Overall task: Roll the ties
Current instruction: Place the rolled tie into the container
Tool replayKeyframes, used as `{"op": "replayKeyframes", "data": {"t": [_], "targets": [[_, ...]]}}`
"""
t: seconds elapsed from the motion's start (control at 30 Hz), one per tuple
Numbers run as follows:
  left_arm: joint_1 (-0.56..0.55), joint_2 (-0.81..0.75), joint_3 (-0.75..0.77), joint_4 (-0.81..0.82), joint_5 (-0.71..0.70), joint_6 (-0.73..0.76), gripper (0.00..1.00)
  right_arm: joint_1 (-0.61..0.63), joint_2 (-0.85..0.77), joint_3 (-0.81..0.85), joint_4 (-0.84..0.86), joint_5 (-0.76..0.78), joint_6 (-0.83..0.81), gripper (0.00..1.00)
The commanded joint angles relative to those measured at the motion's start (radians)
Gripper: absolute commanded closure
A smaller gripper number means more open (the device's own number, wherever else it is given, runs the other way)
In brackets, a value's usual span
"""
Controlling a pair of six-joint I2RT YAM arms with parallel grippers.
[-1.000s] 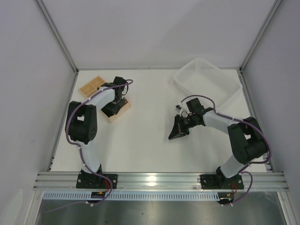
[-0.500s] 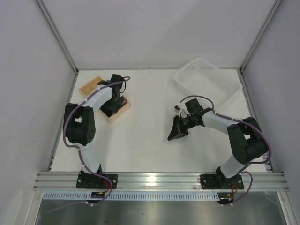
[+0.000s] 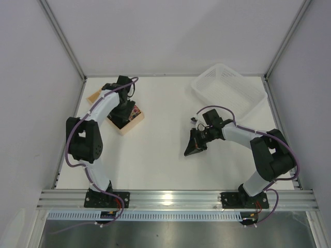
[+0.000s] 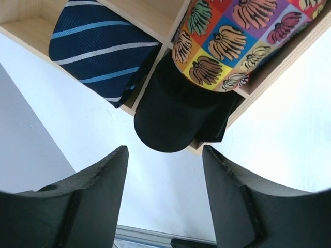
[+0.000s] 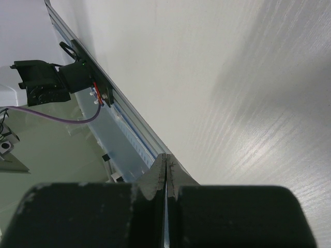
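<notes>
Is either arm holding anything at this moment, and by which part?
Nothing is held. The left gripper hangs open above the black tie in the wooden box; the right gripper is shut on nothing.

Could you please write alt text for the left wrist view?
A black tie bulges from a wooden divided box, beside a navy striped tie and a banana-print tie; the open left tool faces it.

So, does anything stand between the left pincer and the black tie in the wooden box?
Nothing visible does. The open left pincer faces the black fabric tie directly; the colourful banana-print tie only borders its far edge.
</notes>
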Motion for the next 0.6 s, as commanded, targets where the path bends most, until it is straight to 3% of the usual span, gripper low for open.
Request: {"op": "replayKeyframes", "data": {"t": [0.0, 0.17, 0.33, 0.57], "targets": [[0.03, -0.047, 0.044, -0.032, 0.077, -0.025, 0.36, 0.008, -0.013, 0.023, 0.01, -0.001, -0.001, 1.0], [0.068, -0.081, 0.026, -0.01, 0.123, -0.06, 0.46, 0.006, -0.023, 0.017, 0.011, 0.004, 0.002, 1.0], [0.114, -0.079, 0.017, 0.01, 0.088, -0.105, 0.68, 0.009, -0.03, 0.003, 0.011, 0.01, 0.006, 1.0], [0.119, -0.035, 0.015, 0.045, 0.144, -0.113, 0.74, 0.015, -0.04, 0.002, 0.013, 0.013, 0.014, 1.0]]}}
